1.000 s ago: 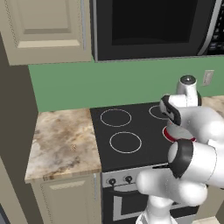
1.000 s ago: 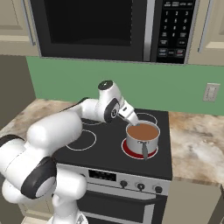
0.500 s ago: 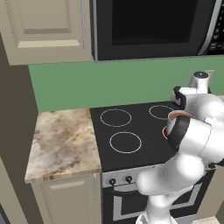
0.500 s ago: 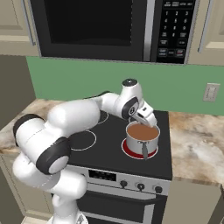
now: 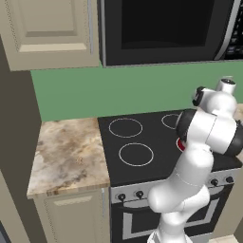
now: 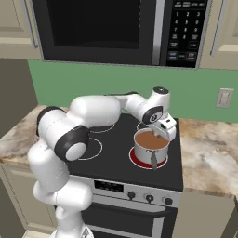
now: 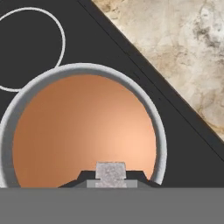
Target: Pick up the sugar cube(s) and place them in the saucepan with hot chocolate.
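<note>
The saucepan [image 6: 141, 154] stands on the front right ring of the black stove: a small pale-grey pot of brown hot chocolate with a glowing red burner under it and a dark handle toward the front. My gripper [image 6: 162, 132] hangs over the pot's far right rim. In the hand view it looks straight down into the saucepan [image 7: 83, 69]. There my gripper [image 7: 111, 179] is shut on a small pale sugar cube [image 7: 110, 169], which sits over the liquid near the rim.
Marbled stone counter [image 6: 209, 151] runs to the right of the black cooktop [image 6: 111, 153], and more counter [image 5: 66, 156] lies to its left. White burner rings [image 5: 136, 154] mark the stove. A microwave [image 6: 107, 28] hangs low above it.
The arm has shifted a little to the right along the saucepan's rim. The gripper has stayed shut.
</note>
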Robot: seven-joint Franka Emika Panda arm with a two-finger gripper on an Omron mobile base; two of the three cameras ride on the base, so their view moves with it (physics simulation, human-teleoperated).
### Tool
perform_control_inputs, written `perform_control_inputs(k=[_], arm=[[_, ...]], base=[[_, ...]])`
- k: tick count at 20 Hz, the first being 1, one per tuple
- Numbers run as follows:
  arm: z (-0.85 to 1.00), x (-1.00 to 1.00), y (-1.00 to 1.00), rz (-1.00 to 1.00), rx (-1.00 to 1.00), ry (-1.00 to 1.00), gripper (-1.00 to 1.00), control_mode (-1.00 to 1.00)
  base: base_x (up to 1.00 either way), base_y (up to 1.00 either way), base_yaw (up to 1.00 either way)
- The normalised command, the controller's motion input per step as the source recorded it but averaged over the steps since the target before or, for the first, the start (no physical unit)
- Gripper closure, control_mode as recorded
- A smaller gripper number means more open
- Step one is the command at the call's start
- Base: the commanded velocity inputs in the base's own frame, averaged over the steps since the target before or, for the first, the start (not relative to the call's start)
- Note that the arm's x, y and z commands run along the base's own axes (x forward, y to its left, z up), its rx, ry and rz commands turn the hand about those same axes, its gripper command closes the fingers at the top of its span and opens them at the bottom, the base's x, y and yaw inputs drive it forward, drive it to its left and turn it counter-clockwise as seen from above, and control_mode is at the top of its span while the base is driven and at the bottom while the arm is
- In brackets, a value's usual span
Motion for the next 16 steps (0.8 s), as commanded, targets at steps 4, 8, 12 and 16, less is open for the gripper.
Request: perform_control_inputs(k=[4, 8, 12, 16], arm=[[-0.19, 0.04, 0.04, 0.00, 0.00, 0.02, 1.00, -1.00], [-0.10, 0.01, 0.25, 0.00, -0.04, 0.02, 1.00, -1.00], [-0.14, 0.00, 0.29, 0.00, -0.06, 0.00, 1.00, -1.00], [-0.14, 0.00, 0.28, 0.00, -0.15, -0.01, 1.00, -1.00]], base=[[0.00, 0.00, 0.00], [0.00, 0.00, 0.00], [0.00, 0.00, 0.00], [0.00, 0.00, 0.00]])
